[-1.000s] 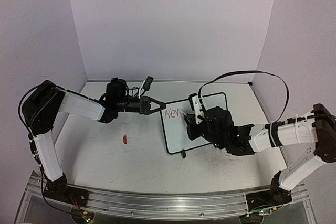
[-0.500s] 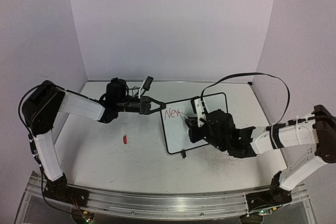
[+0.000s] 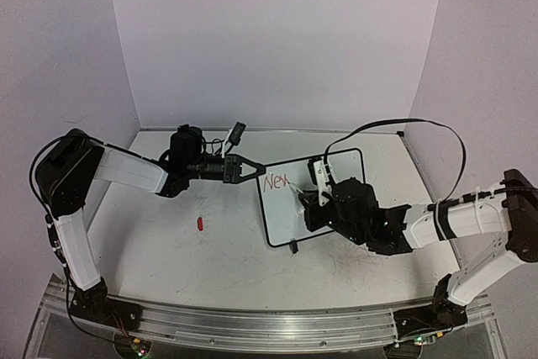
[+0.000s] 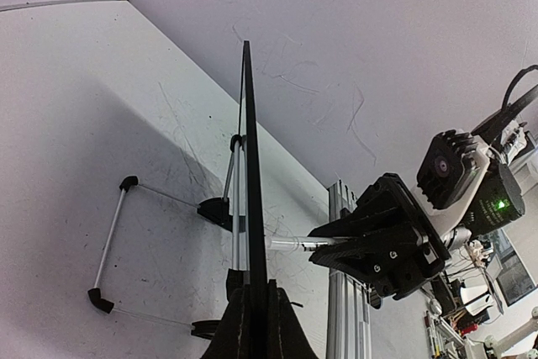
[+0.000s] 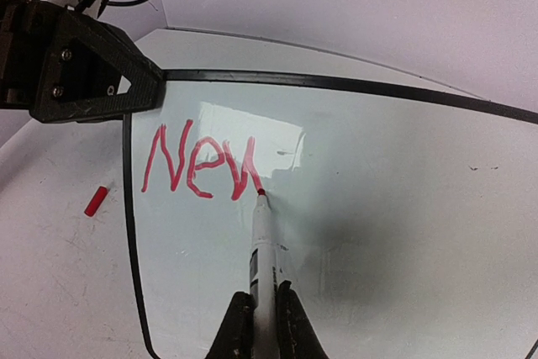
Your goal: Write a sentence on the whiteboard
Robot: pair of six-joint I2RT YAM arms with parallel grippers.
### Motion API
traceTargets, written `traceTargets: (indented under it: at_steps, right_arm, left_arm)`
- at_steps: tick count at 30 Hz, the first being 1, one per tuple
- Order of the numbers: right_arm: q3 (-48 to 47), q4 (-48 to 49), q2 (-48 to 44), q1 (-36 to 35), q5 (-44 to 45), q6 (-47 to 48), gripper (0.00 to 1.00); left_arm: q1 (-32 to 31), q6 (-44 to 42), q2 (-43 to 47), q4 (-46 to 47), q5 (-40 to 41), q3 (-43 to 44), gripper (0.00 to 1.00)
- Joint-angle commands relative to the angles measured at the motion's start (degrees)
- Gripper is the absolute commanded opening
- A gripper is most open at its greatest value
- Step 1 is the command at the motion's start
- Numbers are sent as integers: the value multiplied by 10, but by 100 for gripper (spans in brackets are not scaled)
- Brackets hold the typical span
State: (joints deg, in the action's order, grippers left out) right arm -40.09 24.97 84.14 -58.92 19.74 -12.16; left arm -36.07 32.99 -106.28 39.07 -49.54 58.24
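The right gripper (image 5: 265, 296) is clamped on a red marker (image 5: 260, 245), whose tip touches the whiteboard (image 5: 378, 208) at the foot of the last stroke of the "w". The left gripper (image 3: 248, 167) is closed on the board's left frame edge, steadying it. The whiteboard sits on the desk (image 3: 168, 250) between the two arms, propped on a wire stand (image 4: 113, 237) behind it. So far only the red word "New" (image 5: 202, 166) stands in the upper left corner, so I judge the sentence barely begun, with most of it left to write. The surface to the right and below is bare. The left gripper crowds that corner, and a small red cap (image 3: 201, 224) lies on the desk, well apart.
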Motion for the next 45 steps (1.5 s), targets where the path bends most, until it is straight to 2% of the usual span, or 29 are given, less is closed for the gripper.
traceTargets:
  at_steps: [1,30,45]
  right_arm:
    - [12,-33,-4,1,5,-10,0]
    - [-48,-24,18,11,51,25,0]
    - [-46,-13,6,21,41,36,0]
  left_arm:
    - [-11,14,-5,3,-33,1,0]
    - [-11,15,-3,3,-34,0,0]
    - [-12,14,-3,2,-30,-2,0]
